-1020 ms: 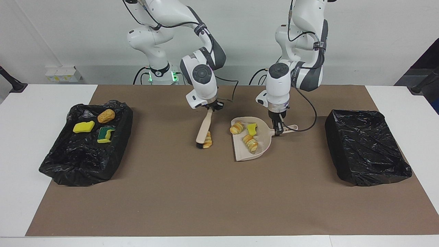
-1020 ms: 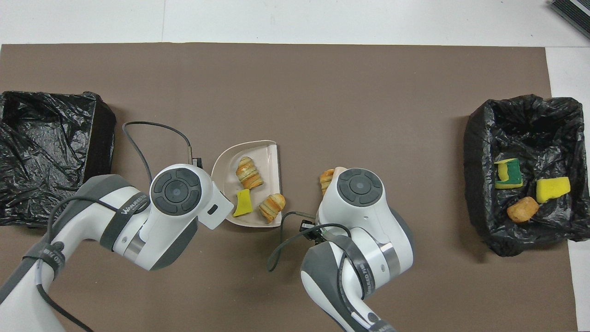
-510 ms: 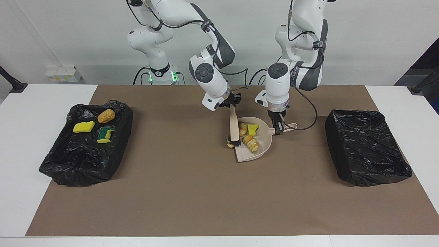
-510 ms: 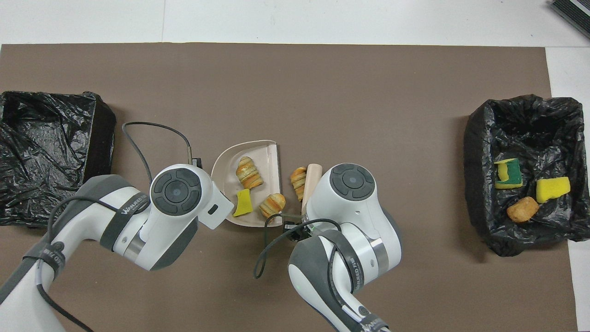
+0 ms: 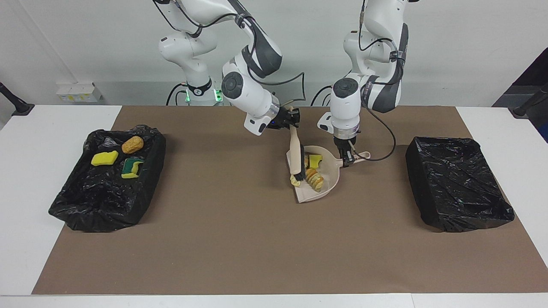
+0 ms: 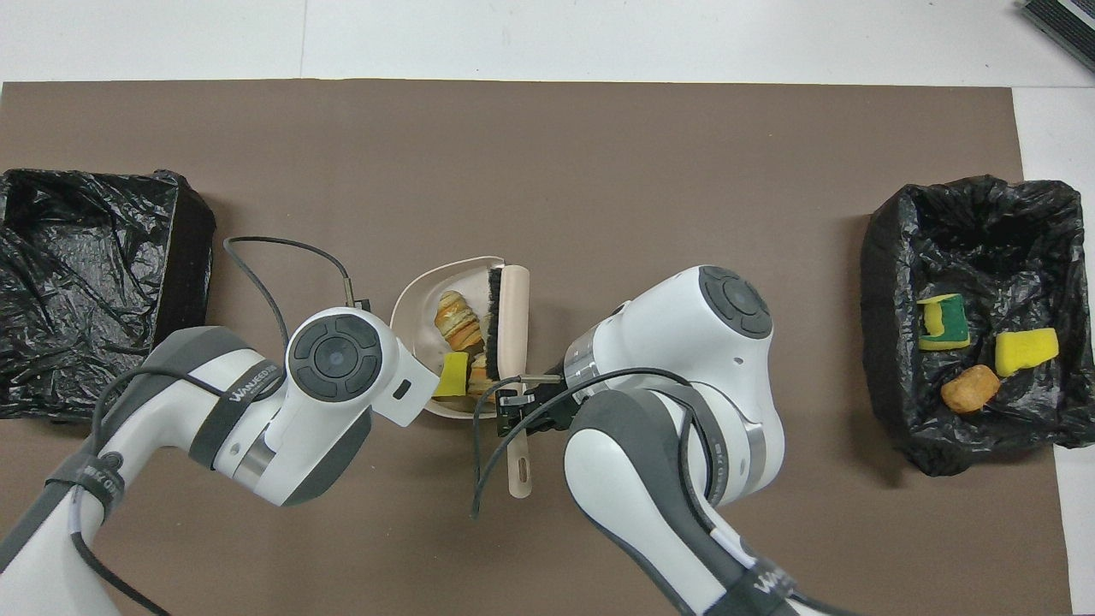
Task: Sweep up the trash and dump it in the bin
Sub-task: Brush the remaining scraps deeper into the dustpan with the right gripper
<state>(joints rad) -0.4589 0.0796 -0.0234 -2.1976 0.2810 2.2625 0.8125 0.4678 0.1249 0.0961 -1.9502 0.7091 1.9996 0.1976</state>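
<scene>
Sweep step: my right gripper (image 5: 291, 121), clamped on the brush (image 5: 296, 158), pushes the trash (image 5: 312, 176) into the dustpan (image 5: 319, 193) below; left gripper (image 5: 347, 160) grips its handle. Next: lift, dump.

Dustpan handle (image 6: 428, 395) under left arm.

Your facing camera sits high across the surface (image 5: 274, 256) and looks back at both robots, whose bases stand at the top of the frame, from mid-range. Your overhead camera hangs above the robots' own end and looks steeply down, arms entering from the bottom edge. Both share the brown mat (image 6: 599, 171), turned half round between them.
</scene>
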